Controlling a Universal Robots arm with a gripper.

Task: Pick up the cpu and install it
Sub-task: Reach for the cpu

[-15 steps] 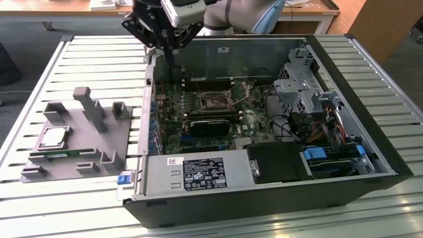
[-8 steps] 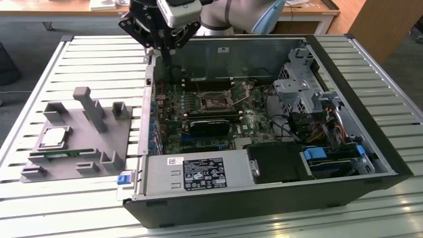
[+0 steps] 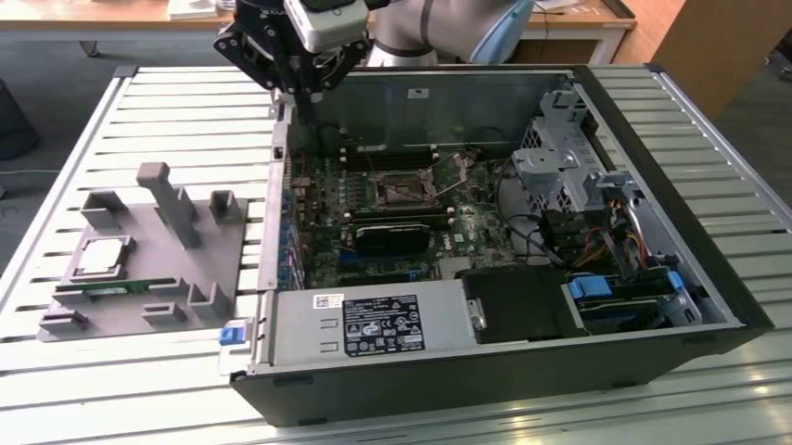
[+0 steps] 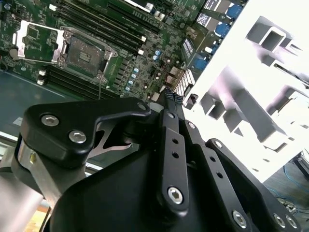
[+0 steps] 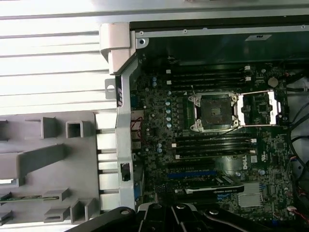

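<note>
The cpu (image 3: 102,257), a small square chip with a shiny silver top, lies flat in a recess of the grey holder (image 3: 185,278) at the exterior view's left. My gripper (image 3: 304,109) hangs over the back left corner of the open computer case (image 3: 693,278), far from the cpu, and holds nothing. In the second wrist view its fingers (image 4: 170,96) meet at the tips, so the gripper (image 4: 170,94) is shut. The black-centred socket (image 5: 215,112) on the motherboard has its metal frame (image 5: 258,108) flipped open beside it. The same socket (image 3: 402,190) shows mid-board in the exterior view.
A long green memory stick (image 3: 118,289) rests on the holder just in front of the cpu. Upright grey posts (image 3: 167,199) rise from the holder. Inside the case are a power supply (image 3: 371,329), drive cages (image 3: 563,158) and loose cables (image 3: 544,241). Everything stands on a slatted metal table (image 3: 185,102).
</note>
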